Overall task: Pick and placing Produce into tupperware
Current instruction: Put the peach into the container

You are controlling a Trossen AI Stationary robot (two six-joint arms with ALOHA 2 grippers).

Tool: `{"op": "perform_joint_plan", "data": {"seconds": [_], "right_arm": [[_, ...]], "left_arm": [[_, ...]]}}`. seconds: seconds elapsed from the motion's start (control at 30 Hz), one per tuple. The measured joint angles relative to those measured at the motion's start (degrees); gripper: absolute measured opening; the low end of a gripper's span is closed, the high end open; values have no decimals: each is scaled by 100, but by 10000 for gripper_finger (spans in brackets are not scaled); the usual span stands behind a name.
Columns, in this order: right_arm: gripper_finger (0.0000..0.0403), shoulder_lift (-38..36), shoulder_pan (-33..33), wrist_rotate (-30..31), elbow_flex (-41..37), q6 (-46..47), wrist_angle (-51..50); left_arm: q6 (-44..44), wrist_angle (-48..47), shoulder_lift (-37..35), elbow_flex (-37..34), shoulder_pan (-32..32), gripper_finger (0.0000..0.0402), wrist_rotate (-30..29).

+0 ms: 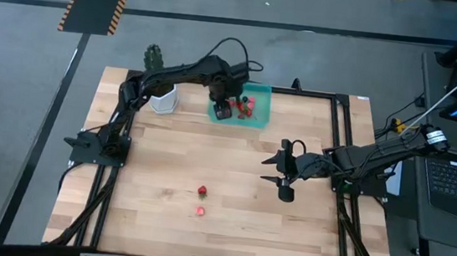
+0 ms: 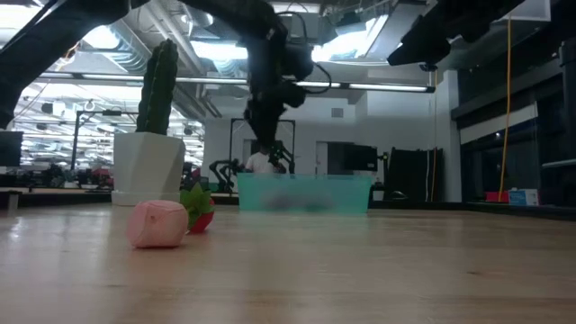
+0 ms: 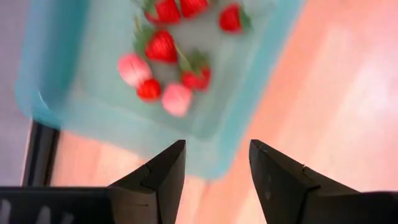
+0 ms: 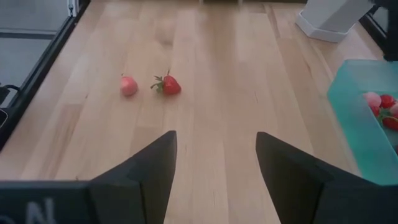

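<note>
Dark fingers of the left gripper [image 3: 214, 180] stand apart with nothing between them, hanging above the near edge of the teal container [image 3: 56, 93]. Beyond the fingertips, inside that container, lie several berries [image 3: 161, 46]: red ones with green tops and a couple of pale pink ones, bunched together near its middle. From above, the left gripper [image 1: 224, 108] sits over the container [image 1: 261, 97] at the far side of the wooden table [image 1: 157, 172], with the red berries [image 1: 247, 106] just beside it.

The right gripper [image 4: 214, 168] also has its fingers spread and empty, hovering over bare wood. In the high view, the right gripper [image 1: 279, 168] waits at the right side of the table, well apart from the container.

Two berries lie loose on the table nearer the front: a red berry [image 1: 202, 191] with a green top and a pink berry [image 1: 200, 211] close by it. In the high view the pink berry [image 2: 157, 223] lies apart from the red berry [image 2: 200, 212].

A white pot [image 1: 164, 99] stands left of the container, holding a green cactus [image 2: 158, 85].
</note>
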Motion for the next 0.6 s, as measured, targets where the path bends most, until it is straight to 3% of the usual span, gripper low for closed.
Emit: {"op": "perform_joint_plan", "data": {"seconds": [0.23, 0.6], "right_arm": [[222, 0, 0, 0, 2, -14, 236], [222, 0, -2, 0, 2, 28, 545]], "left_arm": [[-142, -1613, 0, 609, -351, 170, 4], [94, -1649, -863, 655, -814, 170, 329]]}}
